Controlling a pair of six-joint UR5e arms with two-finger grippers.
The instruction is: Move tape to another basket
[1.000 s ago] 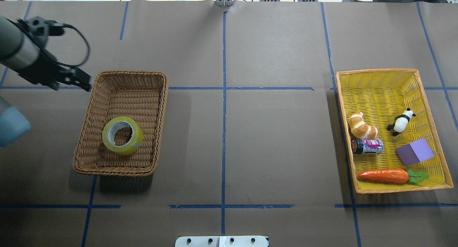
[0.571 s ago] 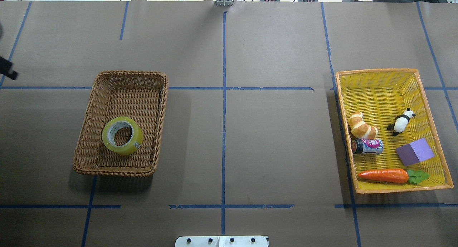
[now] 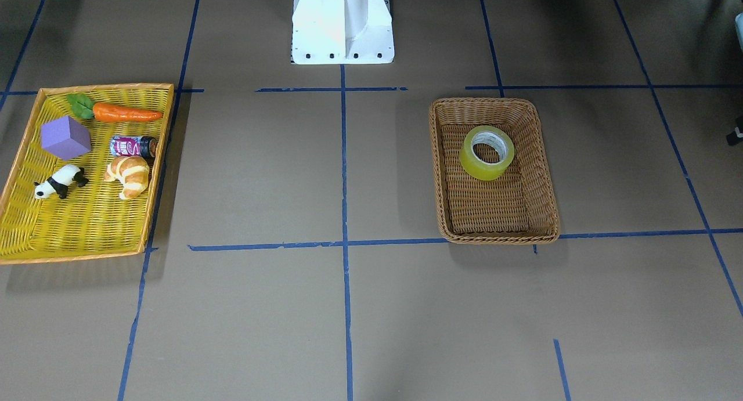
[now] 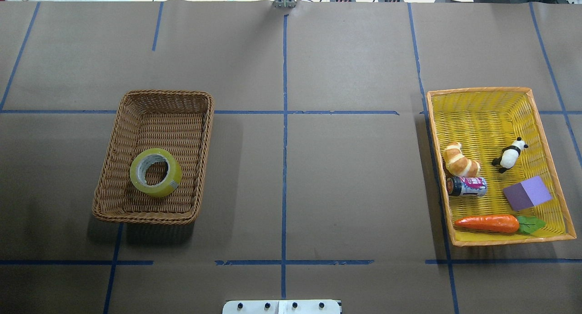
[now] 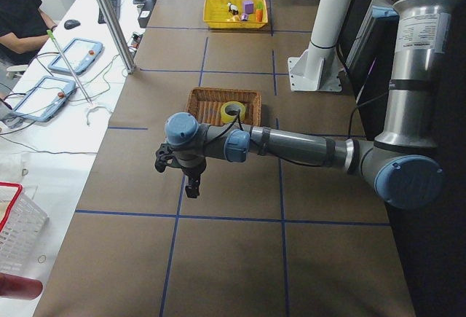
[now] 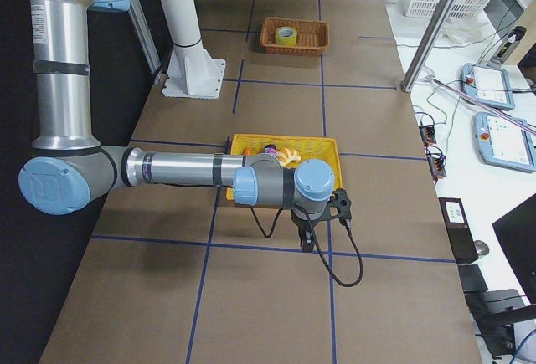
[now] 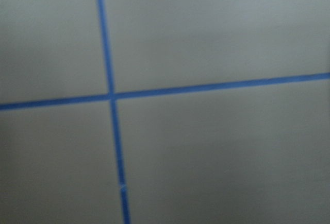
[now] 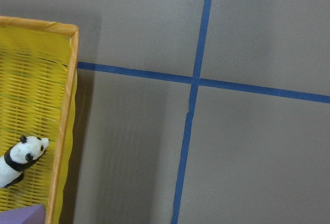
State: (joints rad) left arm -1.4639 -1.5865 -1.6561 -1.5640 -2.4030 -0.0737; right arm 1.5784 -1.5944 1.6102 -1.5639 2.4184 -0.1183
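The tape (image 4: pixel 174 174), a yellow-green roll with a grey-white core, lies flat in the near half of the brown wicker basket (image 4: pixel 159 93). It also shows in the front view (image 3: pixel 477 164), with the basket (image 3: pixel 484 101) around it. My left gripper (image 5: pixel 191 186) hangs over bare table, well off the basket's outer side. I cannot tell if it is open or shut. My right gripper (image 6: pixel 308 245) hangs just beyond the yellow tray (image 6: pixel 280 140), and I cannot tell its state either. Neither gripper touches the tape.
The yellow, orange-rimmed tray (image 4: pixel 477 90) on the right holds a croissant (image 4: pixel 460 159), a panda (image 4: pixel 510 156), a can (image 4: pixel 468 186), a purple block (image 4: pixel 527 192) and a carrot (image 4: pixel 489 223). A white pillar (image 3: pixel 342 24) stands midway along one edge of the table. Blue lines cross the brown tabletop.
My left arm has drawn back to the left, away from the basket's corner, and has left the overhead view. The tape and the baskets have not moved.
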